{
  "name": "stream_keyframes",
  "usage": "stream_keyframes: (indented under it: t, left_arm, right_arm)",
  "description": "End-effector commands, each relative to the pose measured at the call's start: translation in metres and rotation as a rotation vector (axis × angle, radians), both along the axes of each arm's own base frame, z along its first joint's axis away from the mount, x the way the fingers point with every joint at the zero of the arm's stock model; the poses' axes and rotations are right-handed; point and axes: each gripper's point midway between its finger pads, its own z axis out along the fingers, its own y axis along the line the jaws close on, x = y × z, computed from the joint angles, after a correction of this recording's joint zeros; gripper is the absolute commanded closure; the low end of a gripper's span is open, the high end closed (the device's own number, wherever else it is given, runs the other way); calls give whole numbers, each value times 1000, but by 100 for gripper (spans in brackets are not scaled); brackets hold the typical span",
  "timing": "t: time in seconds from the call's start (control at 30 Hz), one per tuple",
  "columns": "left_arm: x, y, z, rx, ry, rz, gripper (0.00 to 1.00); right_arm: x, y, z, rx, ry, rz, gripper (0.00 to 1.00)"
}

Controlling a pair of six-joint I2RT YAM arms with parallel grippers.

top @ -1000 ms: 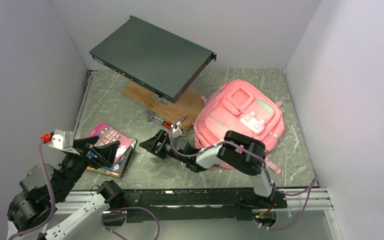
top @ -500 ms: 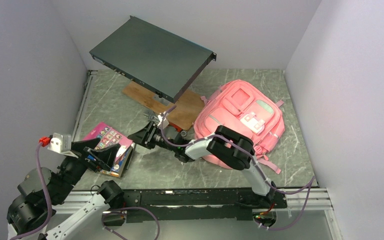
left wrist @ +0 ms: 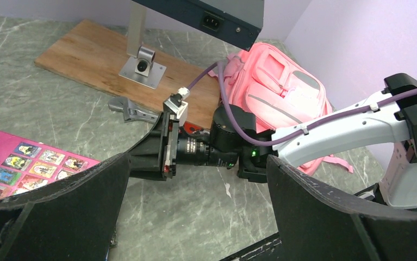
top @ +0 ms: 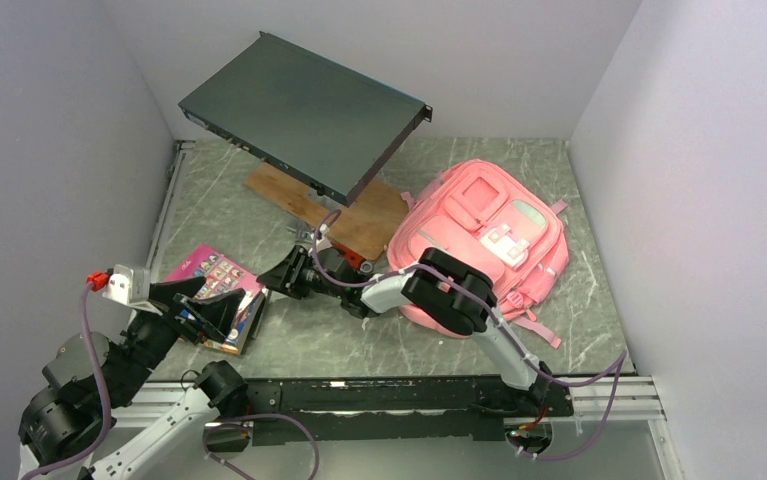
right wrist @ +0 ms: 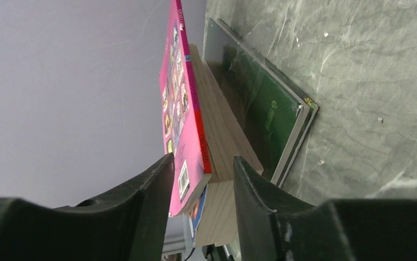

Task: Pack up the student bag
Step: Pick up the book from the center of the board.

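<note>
Roughly: student bag flat, front up, long axis diagonal.

Grey-green marbled table fills the middle of the top view, pale veins all over. Three plain lilac-grey walls box it in: left wall, back wall, right wall. Just above centre, a wooden board lies flat on the table. A metal stand on it carries a dark flat unit, tilted, upper left. Black rail runs along the bottom edge, silver strip down the table's left edge. Light is even and diffuse, with soft shadows.
</note>
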Motion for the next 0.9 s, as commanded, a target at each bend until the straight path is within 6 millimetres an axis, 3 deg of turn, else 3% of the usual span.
stream_keyframes:
  t: [0.0, 0.07, 0.27, 0.33, 0.47, 0.7, 0.77, 0.87]
  left_arm:
    - [-1, -2, 7, -25, -12, -9, 0]
    - [-1, -1, 6, -25, -9, -7, 0]
    - [-1, -1, 4, -33, -5, -5, 0]
    - [1, -2, 3, -39, 2, -2, 0]
    - [9, -13, -10, -32, 53, -4, 0]
    - [28, -48, -42, 36, 156, -73, 1]
    - [37, -63, -52, 78, 173, -104, 1]
    - [49, -88, -71, 163, 222, -175, 4]
  right_arm:
    - [3, 14, 18, 62, -13, 36, 61]
    - [3, 17, 20, 74, -12, 45, 66]
    - [0, 14, 26, 101, -1, 56, 96]
    - [-3, 7, 32, 118, 4, 54, 100]
    - [-14, -26, 36, 87, 31, 57, 100]
    - [-35, -102, 68, 49, 48, 67, 100]
    - [-39, -122, 69, -8, 84, 45, 100]
    - [-41, -151, 54, -174, 184, 8, 100]
